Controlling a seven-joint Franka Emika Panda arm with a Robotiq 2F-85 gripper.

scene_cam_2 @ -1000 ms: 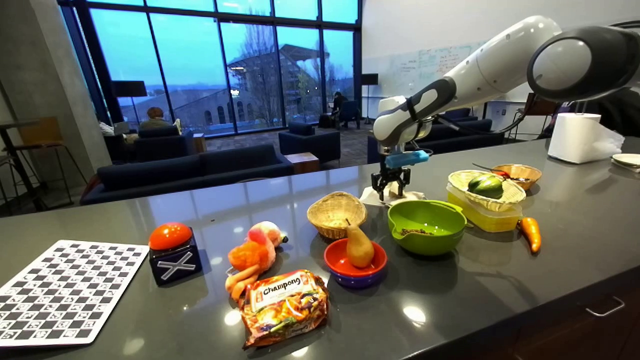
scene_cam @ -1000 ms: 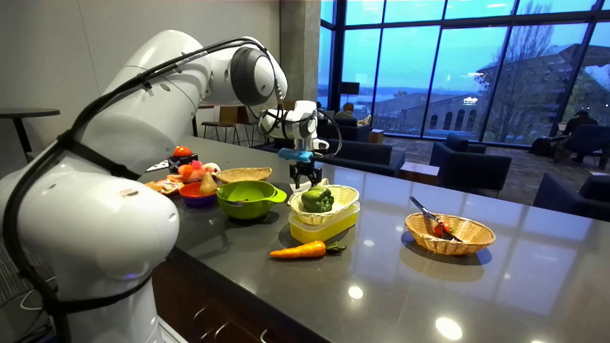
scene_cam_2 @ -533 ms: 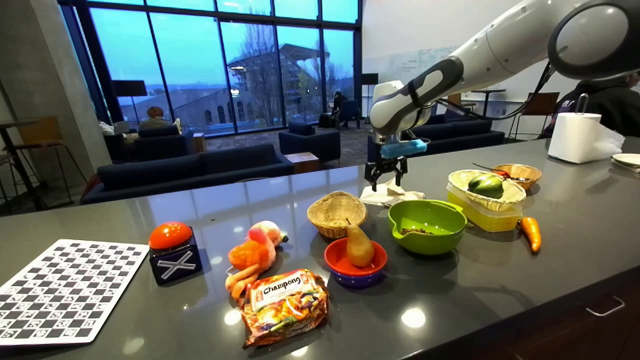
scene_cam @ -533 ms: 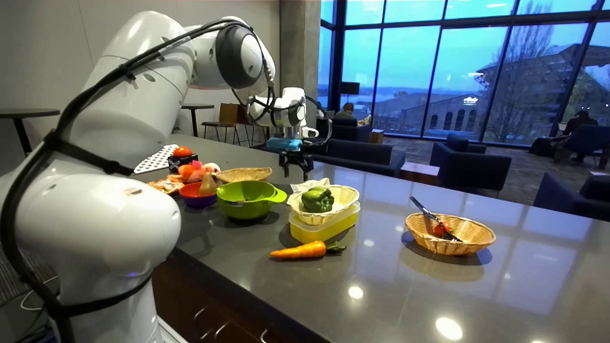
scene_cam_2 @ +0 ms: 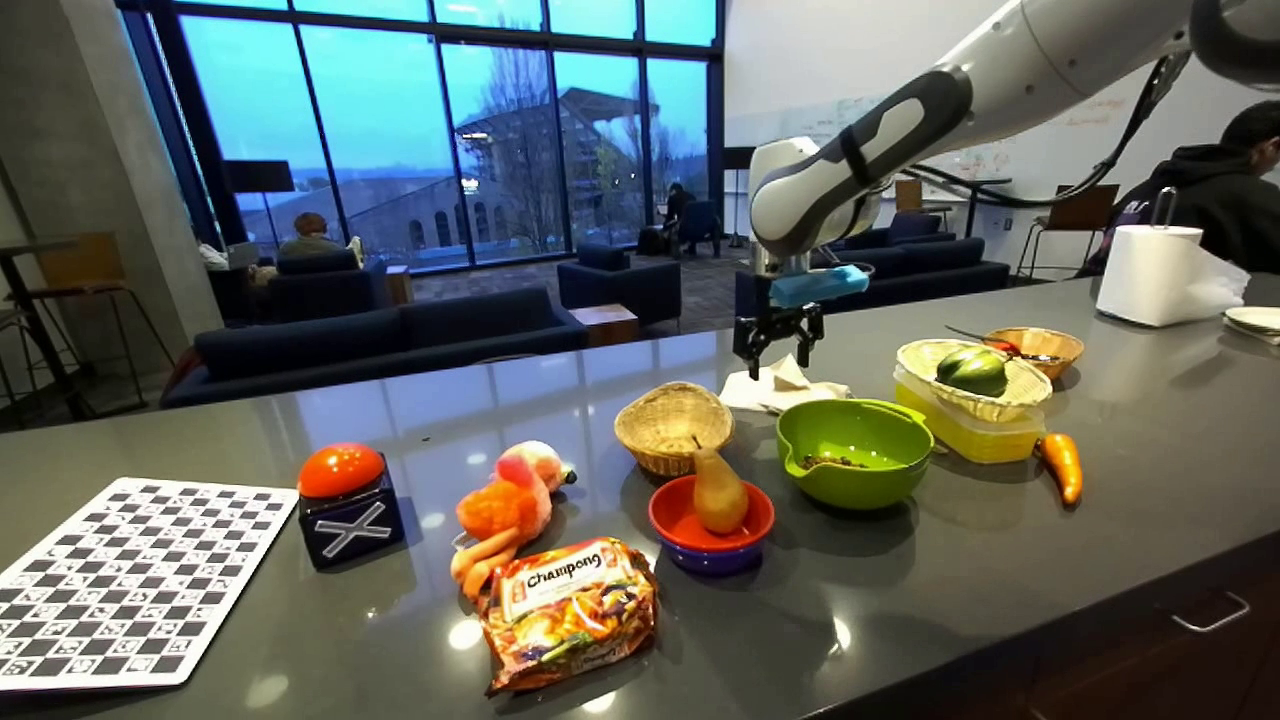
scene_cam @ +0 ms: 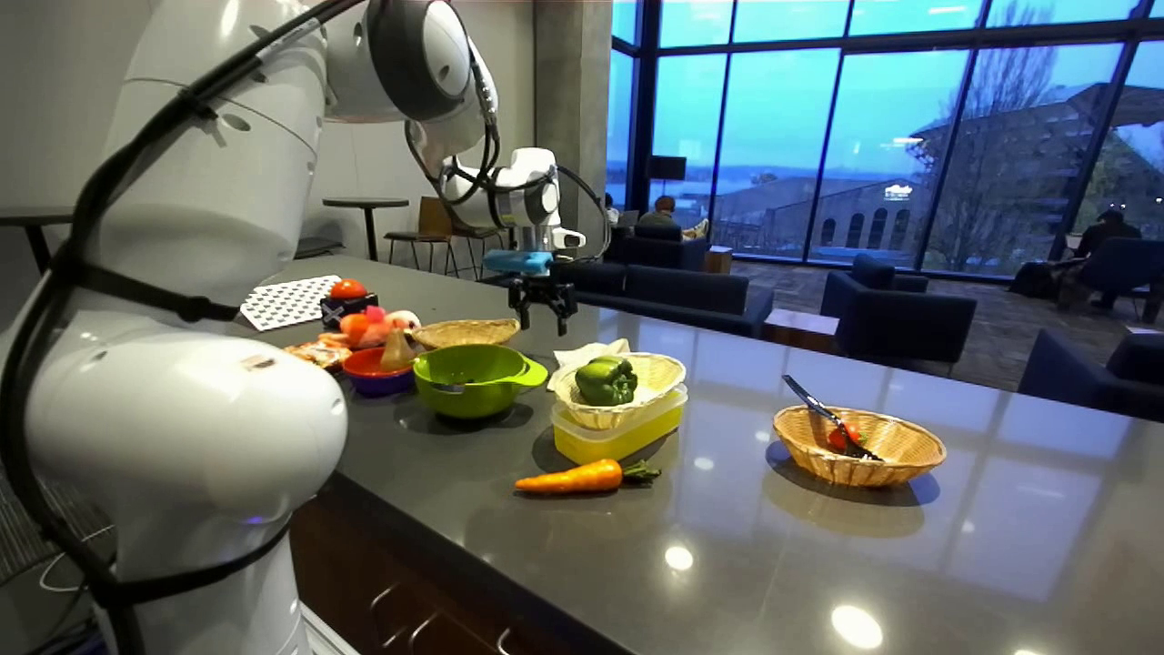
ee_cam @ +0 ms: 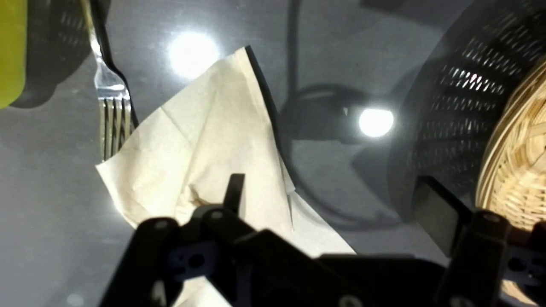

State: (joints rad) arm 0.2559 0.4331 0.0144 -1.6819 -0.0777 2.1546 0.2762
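Currently the claw hangs spread wide and empty near the pale napkin, a fork by the napkin's corner

Your arm slanted down to its wrist, and your gripper hung below, pointing downward with its fingers spread wide.

pear is standing in red bowl, carrot is lying near yellow box, pepper is resting in pale basket
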